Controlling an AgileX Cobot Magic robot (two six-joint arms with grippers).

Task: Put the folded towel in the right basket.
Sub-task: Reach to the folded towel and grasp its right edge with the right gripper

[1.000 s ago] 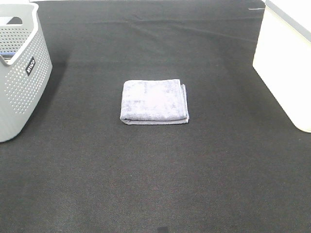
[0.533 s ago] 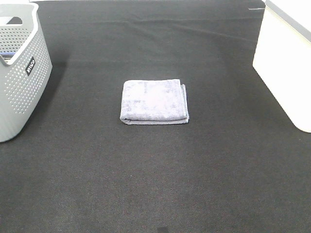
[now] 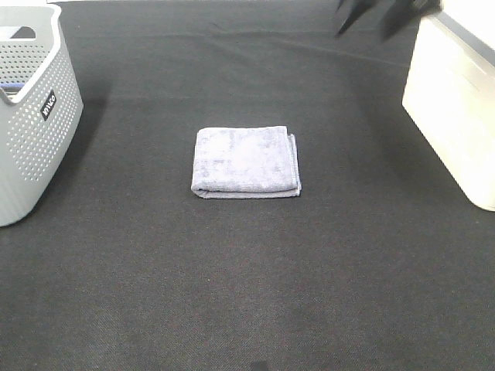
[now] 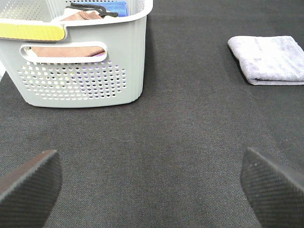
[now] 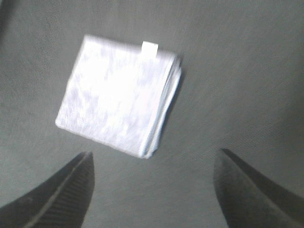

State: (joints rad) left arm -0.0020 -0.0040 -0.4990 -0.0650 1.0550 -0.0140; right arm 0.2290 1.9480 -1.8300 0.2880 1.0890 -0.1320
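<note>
From high up we see only the right gripper (image 3: pixel 371 17), a dark blur at the far edge beside the cream right basket (image 3: pixel 456 108). The left gripper (image 4: pixel 149 183) shows in its own wrist view alone, jaws spread wide (the grey basket (image 4: pixel 80 61) there holds cloths (image 4: pixel 78 16)). The folded towel (image 3: pixel 246 162) lies flat on the black mat (image 3: pixel 247 294), ahead of the right gripper's parted jaws and apart from them.

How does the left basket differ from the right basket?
The left basket is grey; the right basket is cream-white. The left basket's walls have many small holes and a handle opening; the right basket's visible wall is plain. The left basket holds cloths, seen from the left wrist; the right basket's inside is hidden. Both stand on the black mat, apart from the towel.
</note>
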